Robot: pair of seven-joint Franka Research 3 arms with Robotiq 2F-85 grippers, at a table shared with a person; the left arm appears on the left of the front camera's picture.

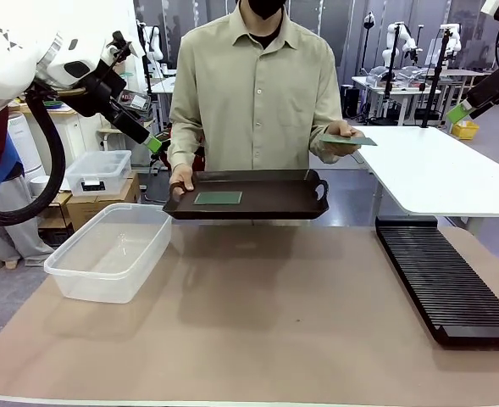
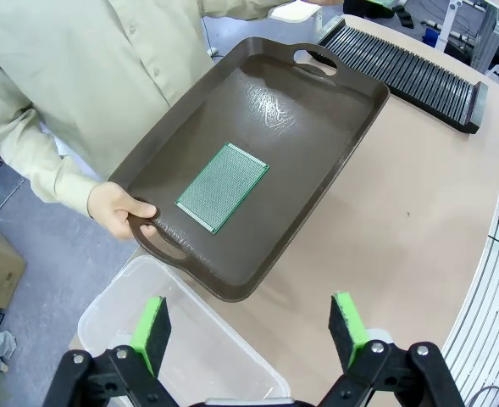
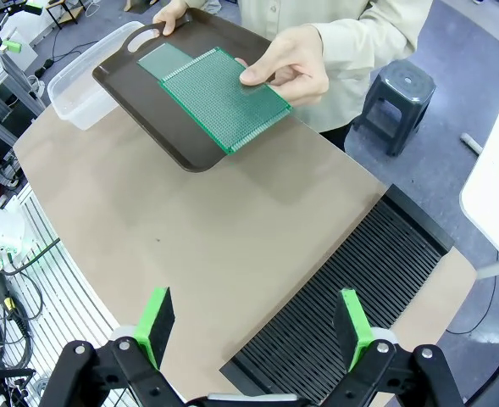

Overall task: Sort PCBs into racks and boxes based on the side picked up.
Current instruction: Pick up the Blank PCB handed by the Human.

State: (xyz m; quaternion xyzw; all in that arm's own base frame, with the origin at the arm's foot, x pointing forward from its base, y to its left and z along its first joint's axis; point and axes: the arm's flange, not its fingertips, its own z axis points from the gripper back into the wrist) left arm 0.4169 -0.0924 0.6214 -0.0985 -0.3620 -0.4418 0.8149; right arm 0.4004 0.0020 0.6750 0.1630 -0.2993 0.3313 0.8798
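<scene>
Two flat green boards show. Both are thin rectangles, and their dull faces are dotted with tiny holes. The first board (image 2: 222,186) lies flat in the left half of one dark brown tray (image 2: 334,127). The tray is smooth and a bit shiny, with a raised rim and two cut-out handles. A person holds it up over the far edge of the tabletop (image 1: 274,322) with one hand (image 2: 122,210) on a handle. The person's other hand (image 3: 287,68) pinches the second board (image 3: 224,97) by one edge, up in the air beside the tray.

One clear tub (image 1: 109,250) of see-through plastic, with round corners and a rolled rim, sits on the left side of the tabletop. One long black rack (image 1: 444,280) with many thin slots lies on the right side. The tabletop is plain tan and smooth.

The left fingers (image 2: 152,331), black with green pads, stand wide apart with nothing between them, above the tub and the tray. The right fingers (image 3: 156,315) stand wide apart too, holding nothing, high over the rack.
</scene>
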